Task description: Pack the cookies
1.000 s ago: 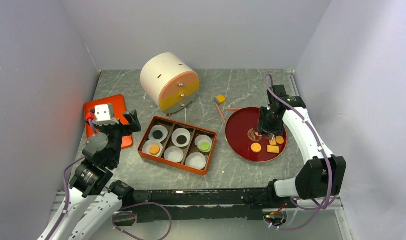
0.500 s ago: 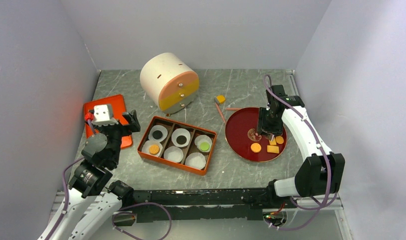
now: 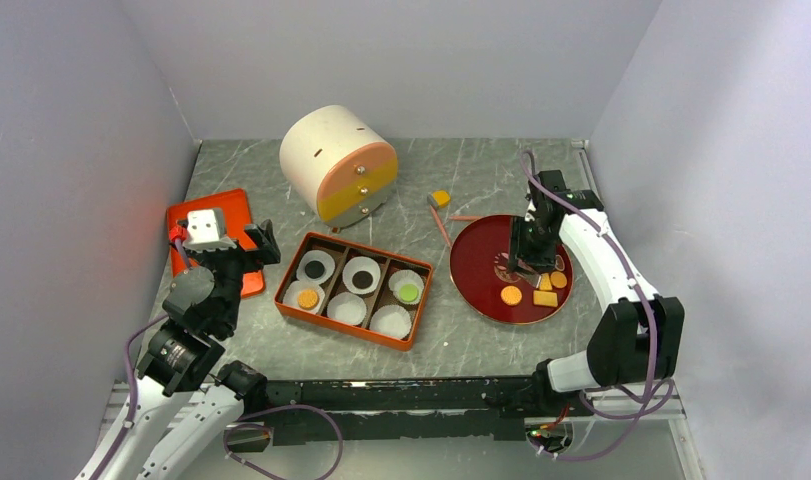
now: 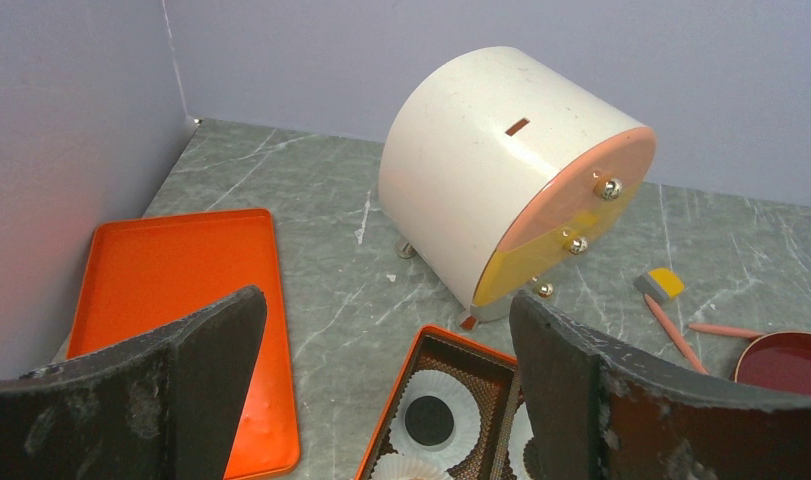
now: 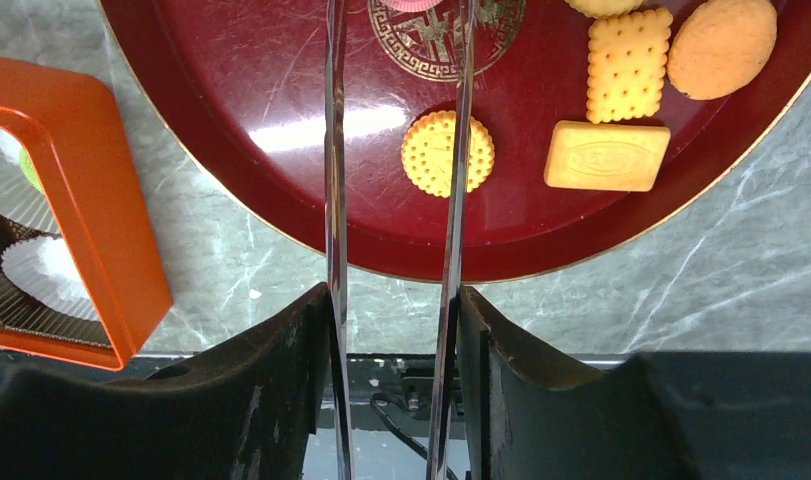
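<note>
1. The right gripper [image 3: 529, 264] hung over the middle of the red plate [image 3: 476, 250]. Its thin clear fingers [image 5: 330, 200] stood apart on either side of a pink cookie [image 5: 413, 4]. Whether they pinched it could not be told.
2. Near that spot on the plate lay a round orange cookie [image 5: 447, 152], with yellow square cookies [image 5: 629, 65] and a brown cookie [image 5: 722, 46] close beside it.
3. Apart from the plate, on the table [image 3: 451, 340], stood the orange box [image 3: 343, 327]. Its paper cups [image 3: 391, 320] held two black cookies [image 3: 314, 268], a green cookie [image 3: 409, 292] and an orange cookie [image 3: 308, 298].
4. The left gripper [image 4: 386, 305] was spread wide and gripped nothing, near the orange tray [image 4: 171, 270], with the white drum [image 4: 481, 170] beyond.
</note>
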Robot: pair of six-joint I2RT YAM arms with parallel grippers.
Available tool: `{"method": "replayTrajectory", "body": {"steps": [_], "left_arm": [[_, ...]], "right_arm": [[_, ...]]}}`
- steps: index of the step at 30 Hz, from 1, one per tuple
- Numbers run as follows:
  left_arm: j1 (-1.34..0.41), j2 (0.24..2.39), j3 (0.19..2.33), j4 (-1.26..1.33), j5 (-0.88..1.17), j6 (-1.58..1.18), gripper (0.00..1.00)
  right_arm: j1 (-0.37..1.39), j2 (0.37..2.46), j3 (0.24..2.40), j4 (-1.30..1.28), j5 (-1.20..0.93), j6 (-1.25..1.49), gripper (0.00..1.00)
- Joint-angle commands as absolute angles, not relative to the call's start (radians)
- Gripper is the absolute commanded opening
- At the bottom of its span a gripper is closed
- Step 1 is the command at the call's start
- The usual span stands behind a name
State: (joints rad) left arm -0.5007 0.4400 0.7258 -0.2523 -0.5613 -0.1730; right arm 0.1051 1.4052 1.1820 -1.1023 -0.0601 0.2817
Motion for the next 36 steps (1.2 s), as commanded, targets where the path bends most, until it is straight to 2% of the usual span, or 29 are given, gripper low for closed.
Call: {"method": "replayTrajectory", "body": {"steps": [1, 36], "left_arm": [[-0.499, 0.436, 0.739, -0.217, -0.546, -0.168, 0.96], [-0.500, 0.423, 0.737, -0.216, -0.549, -0.166, 0.96]], "right_arm": [[0.101, 1.405, 1.233, -1.099, -0.075, 0.270, 0.49], [0.197, 1.506, 1.333, -1.180, 0.083, 0.259, 0.52]]}}
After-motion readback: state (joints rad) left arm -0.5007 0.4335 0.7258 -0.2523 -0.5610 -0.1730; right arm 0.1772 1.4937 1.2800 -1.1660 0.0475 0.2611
